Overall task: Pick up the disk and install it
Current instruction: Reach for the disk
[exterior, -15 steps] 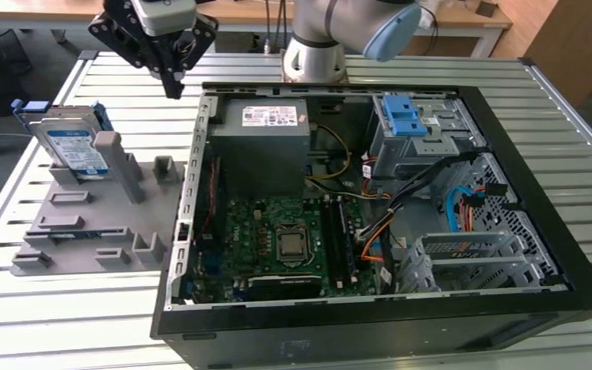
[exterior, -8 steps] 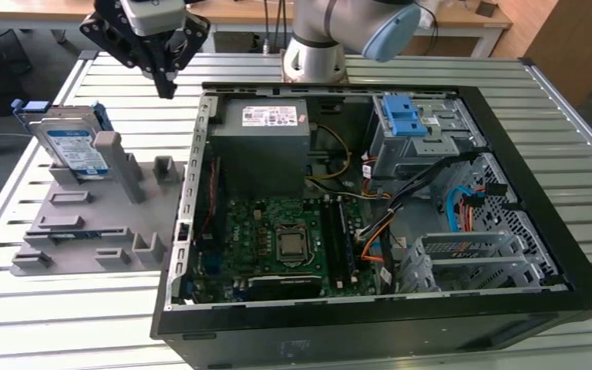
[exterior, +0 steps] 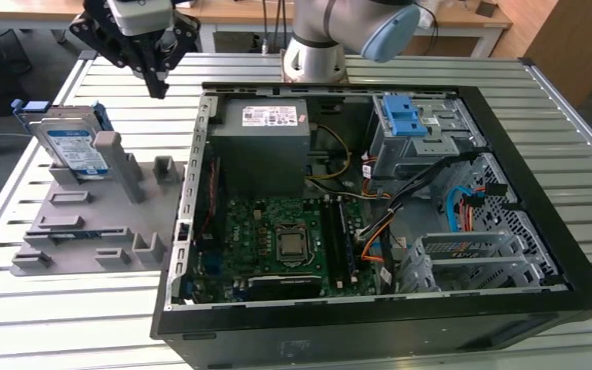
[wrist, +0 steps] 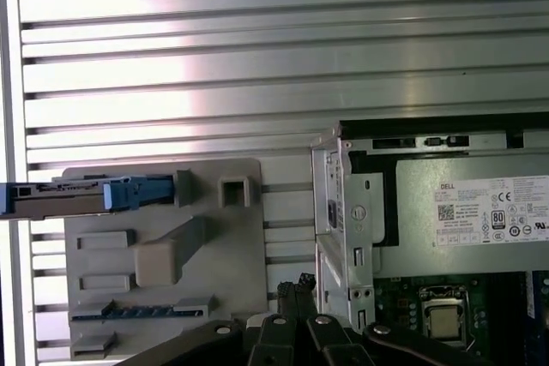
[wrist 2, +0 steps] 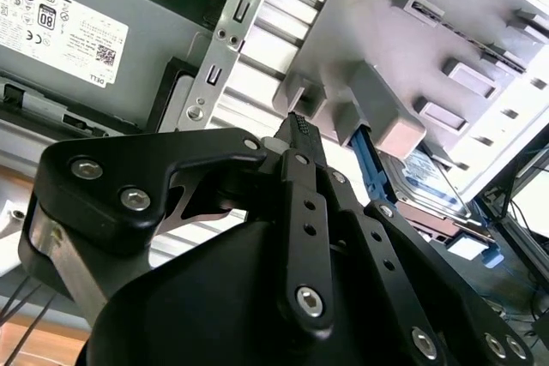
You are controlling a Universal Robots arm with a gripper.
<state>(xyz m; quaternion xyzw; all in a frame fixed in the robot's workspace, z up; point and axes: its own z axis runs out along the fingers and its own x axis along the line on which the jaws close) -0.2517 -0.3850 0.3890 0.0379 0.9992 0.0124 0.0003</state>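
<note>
Disk [exterior: 73, 146]: on edge in grey holder [exterior: 90, 231] on bench [exterior: 28, 324], top edge running toward computer case [exterior: 378, 327]; gripper [exterior: 157, 91], pinched closed and empty, hangs to exterior view's right.

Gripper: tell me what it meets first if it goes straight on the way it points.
Most likely the slatted table, in the strip between the grey fixture and the computer case. The gripper points down, shut and empty. Depth is unclear, so the case's edge could come first.
</note>
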